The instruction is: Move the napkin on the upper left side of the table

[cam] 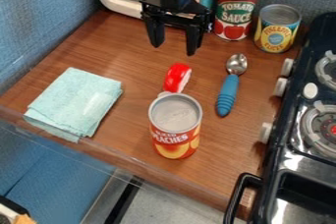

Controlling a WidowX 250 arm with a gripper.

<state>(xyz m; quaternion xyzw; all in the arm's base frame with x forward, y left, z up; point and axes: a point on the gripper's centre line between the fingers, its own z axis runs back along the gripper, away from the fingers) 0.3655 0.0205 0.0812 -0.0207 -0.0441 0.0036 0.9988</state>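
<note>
The black gripper (175,48) hangs over the back of the wooden table, its two fingers spread apart with nothing between them. A folded light-blue napkin (75,101) lies flat at the table's left side, its near corner by the front edge. The gripper is behind the napkin and to its right, apart from it.
An orange and red can (175,137) stands at front centre, a red and white object (177,77) just behind it. A blue-handled spoon (227,93) lies to the right. Two cans (235,14) stand at the back right, and a black stove (308,164) borders the right side.
</note>
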